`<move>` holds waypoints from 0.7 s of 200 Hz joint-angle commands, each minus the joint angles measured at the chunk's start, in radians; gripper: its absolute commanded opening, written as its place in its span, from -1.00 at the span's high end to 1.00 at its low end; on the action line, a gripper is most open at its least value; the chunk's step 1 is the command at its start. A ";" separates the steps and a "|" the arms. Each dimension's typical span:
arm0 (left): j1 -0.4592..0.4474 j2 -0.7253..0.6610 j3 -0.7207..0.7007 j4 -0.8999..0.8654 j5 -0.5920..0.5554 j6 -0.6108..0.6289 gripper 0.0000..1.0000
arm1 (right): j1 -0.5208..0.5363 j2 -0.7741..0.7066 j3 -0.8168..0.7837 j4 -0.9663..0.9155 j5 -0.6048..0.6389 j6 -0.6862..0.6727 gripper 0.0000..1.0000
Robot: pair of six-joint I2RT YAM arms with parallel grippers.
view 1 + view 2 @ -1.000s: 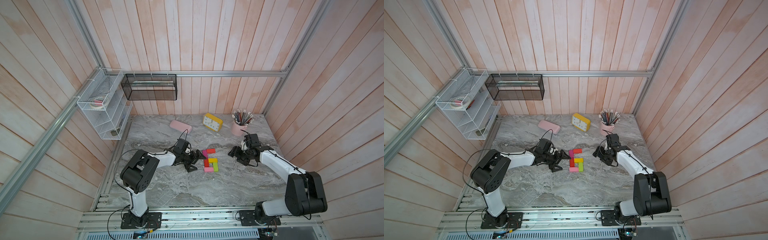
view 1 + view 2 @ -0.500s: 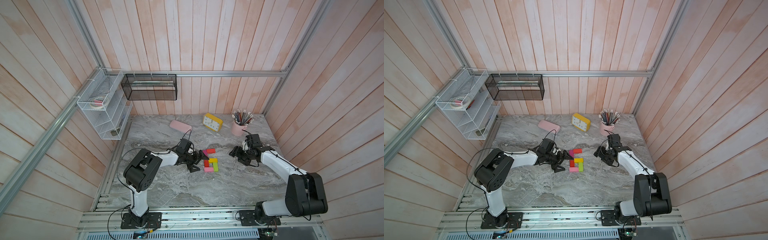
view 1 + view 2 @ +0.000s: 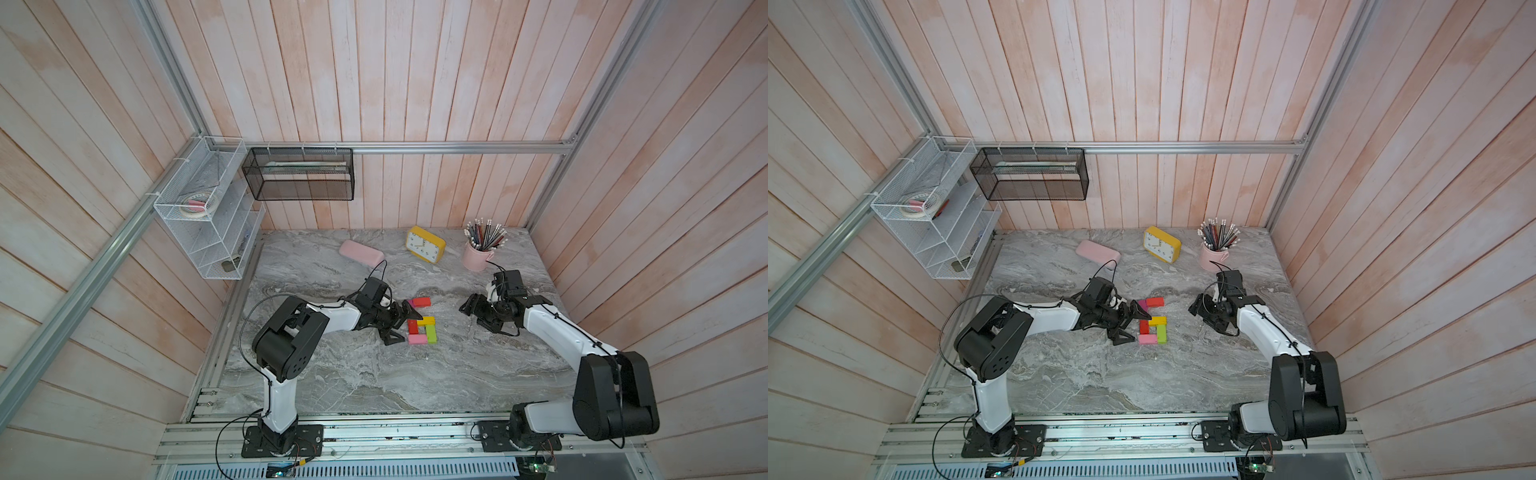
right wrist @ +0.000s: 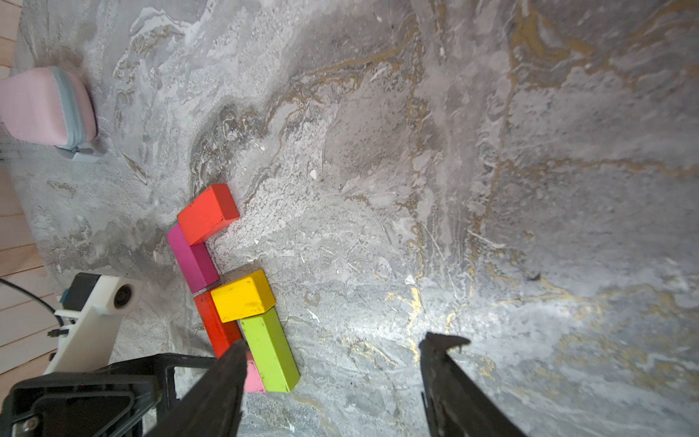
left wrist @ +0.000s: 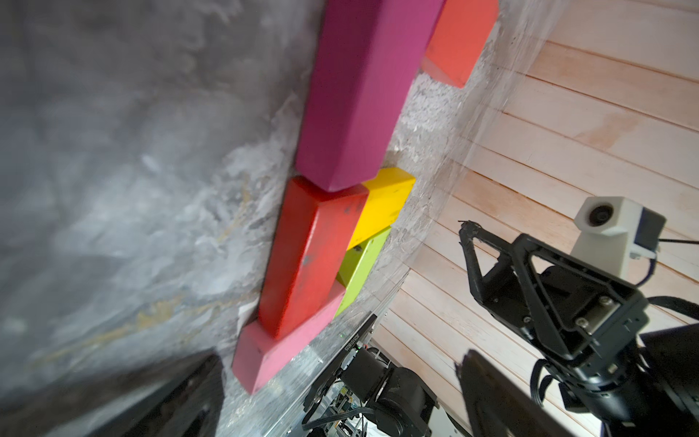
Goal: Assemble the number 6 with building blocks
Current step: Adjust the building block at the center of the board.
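**Step in hand (judged):** final trimming of the 6.

All six blocks [image 3: 1158,320] flat on the table [image 4: 491,189], already in figure:
- top red [image 4: 208,213] as upper bar
- magenta [image 5: 359,94] and lower red [image 5: 314,257] as the column nearest the left pincer [image 3: 403,325]
- yellow [image 4: 242,297] as middle bar
- green [image 4: 270,348] on the side toward the right pincer [image 4: 340,342]
- pink [image 5: 280,352] as base

**Left pincer:** open wide, empty. Figure directly ahead of its tips, with one finger [image 3: 1136,309] just beside magenta and the other near pink. Contact with magenta: cannot tell.

**Right pincer:** jaws well parted, empty, only bare table between the tips. Figure ahead and to one side, well apart.

**Next move (judged):**
- Magenta appears slightly out of line with lower red.
- Apply a short, light push, parallel to the table, from the left pincer.
- Otherwise retreat straight back.
- Avoid sweeping pink on the way out.

**View differences:**
- Top views: both arms and the whole figure, but magenta partly hidden behind the left pincer.
- Left wrist view: column joints close up, plus the opposite pincer visibly open; top red cut off.
- Right wrist view: all bars from the green side and a pink case [image 4: 41,106] beyond; pink mostly hidden behind its own finger.
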 commanded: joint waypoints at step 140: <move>0.046 -0.186 -0.006 -0.336 -0.276 0.228 -0.96 | -0.013 -0.130 -0.037 0.069 0.002 -0.051 -0.47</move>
